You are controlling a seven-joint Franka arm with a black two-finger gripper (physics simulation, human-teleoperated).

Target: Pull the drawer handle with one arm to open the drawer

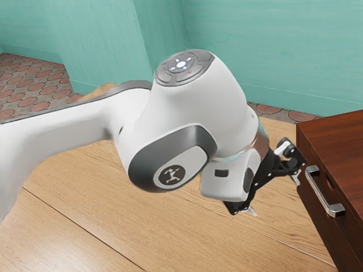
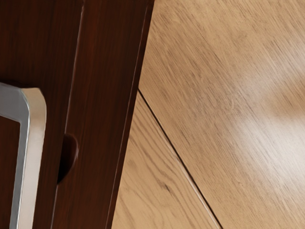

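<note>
Inspection at this moment, approach stage of the drawer task.

The claw [image 1: 274,196] is released. Its two black fingers stand well apart with nothing between them. One finger [image 1: 294,167] sits just beside the upper end of the drawer handle [image 1: 323,192], and I see no contact there. The other hangs lower, over the tabletop [image 1: 170,238]. I judge the wide spread to be deliberate, leaving room for the bar to pass between the fingers before they close.

The handle is a silver bar mounted across the drawer front [image 1: 305,150] of the dark wood cabinet [image 1: 334,130]. The cabinet stands at the exterior view's right edge. The arm reaches in from the exterior view's left, and its wrist is turned so that the fingers point at the cabinet face.

The wrist view confirms an offset. The handle [image 2: 26,157] lies off to one side of the hand and is not centred under it. Bare wood planking takes up the other half of that view. A small notch [image 2: 69,157] shows in the front panel beside the bar.

The drawer appears shut, with its front flush to the cabinet, though the steep angle makes that seam hard to read.

In my assessment, no pull is possible yet. The claw must first shift sideways to straddle the bar, then clench, then draw back square to the drawer face. A grip on the very end of the bar could slip off.
</note>
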